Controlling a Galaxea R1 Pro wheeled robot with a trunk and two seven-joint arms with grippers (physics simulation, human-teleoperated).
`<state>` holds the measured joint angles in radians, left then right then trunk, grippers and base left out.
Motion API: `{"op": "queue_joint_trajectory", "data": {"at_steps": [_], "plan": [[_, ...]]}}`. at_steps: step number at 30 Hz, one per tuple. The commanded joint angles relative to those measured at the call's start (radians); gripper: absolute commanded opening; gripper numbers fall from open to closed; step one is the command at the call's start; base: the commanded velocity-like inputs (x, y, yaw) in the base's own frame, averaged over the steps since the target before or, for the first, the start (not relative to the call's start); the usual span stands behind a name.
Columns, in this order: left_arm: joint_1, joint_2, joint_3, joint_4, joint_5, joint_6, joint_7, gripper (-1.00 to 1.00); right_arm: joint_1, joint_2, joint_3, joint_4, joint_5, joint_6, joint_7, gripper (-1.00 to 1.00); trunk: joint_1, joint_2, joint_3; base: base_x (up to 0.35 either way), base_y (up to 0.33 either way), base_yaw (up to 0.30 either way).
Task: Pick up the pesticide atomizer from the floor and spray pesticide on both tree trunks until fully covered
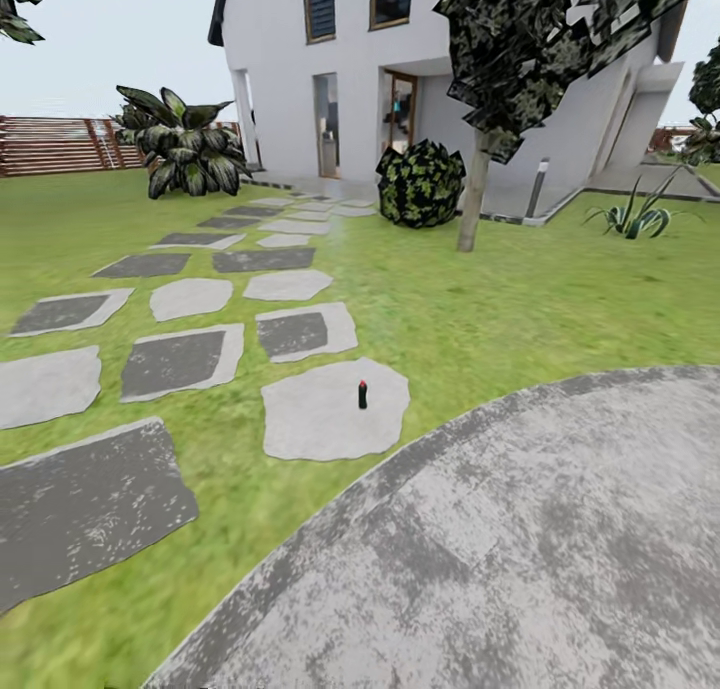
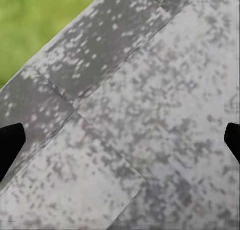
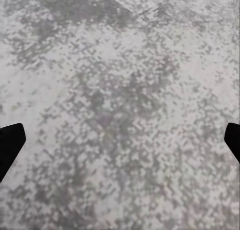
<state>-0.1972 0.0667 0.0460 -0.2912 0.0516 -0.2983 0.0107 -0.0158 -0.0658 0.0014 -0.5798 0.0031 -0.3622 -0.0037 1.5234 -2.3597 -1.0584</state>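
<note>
Stepping stones (image 1: 180, 361) lie on your left; your pesticide atomizer (image 1: 363, 394) stands upright on the nearest pale slab (image 1: 320, 424), tree trunk (image 1: 472, 194) beyond. Left end effector (image 2: 120, 140) and right end effector (image 3: 120, 140) gape wide over paving (image 1: 520, 549).

Rough, mottled grey paved circle (image 1: 520, 549); matt stone slabs (image 1: 335, 414); slatted fence (image 1: 60, 144) seemingly wood.

Right hand (image 3: 120, 145) spread wide — dark fingertips (image 3: 10, 142) at both edges — over rough grey paving (image 3: 120, 79).
</note>
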Motion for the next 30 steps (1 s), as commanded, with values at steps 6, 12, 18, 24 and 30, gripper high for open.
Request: {"op": "queue_joint_trajectory", "data": {"at_steps": [6, 12, 18, 24, 30], "plan": [[-0.001, 0.006, 0.004, 0.001, 0.005, -0.002, 0.000, 1.00, 0.000, -0.004, -0.004, 0.001, 0.001, -0.003, 0.002, 1.00, 0.000, 0.000, -0.002, 0.272, -0.043, 0.041], [-0.001, 0.007, 0.004, 0.001, 0.005, -0.002, -0.001, 1.00, 0.000, -0.009, -0.006, 0.001, 0.001, -0.003, 0.002, 1.00, 0.000, 0.000, -0.002, 0.332, -0.071, 0.004], [-0.001, 0.007, 0.005, 0.001, 0.005, -0.002, -0.001, 1.00, 0.000, -0.009, -0.006, 0.002, 0.001, -0.002, 0.002, 1.00, 0.000, 0.000, -0.002, 0.338, -0.074, 0.000], [-0.001, 0.007, 0.005, 0.001, 0.005, -0.002, 0.000, 1.00, 0.000, -0.010, -0.006, 0.002, 0.001, -0.003, 0.002, 1.00, 0.000, 0.000, -0.002, 0.338, -0.074, 0.000], [-0.001, 0.007, 0.005, 0.001, 0.005, -0.002, 0.000, 1.00, 0.000, -0.011, -0.006, 0.001, 0.000, -0.004, 0.000, 1.00, 0.000, 0.000, -0.002, 0.338, -0.074, 0.000]]}}
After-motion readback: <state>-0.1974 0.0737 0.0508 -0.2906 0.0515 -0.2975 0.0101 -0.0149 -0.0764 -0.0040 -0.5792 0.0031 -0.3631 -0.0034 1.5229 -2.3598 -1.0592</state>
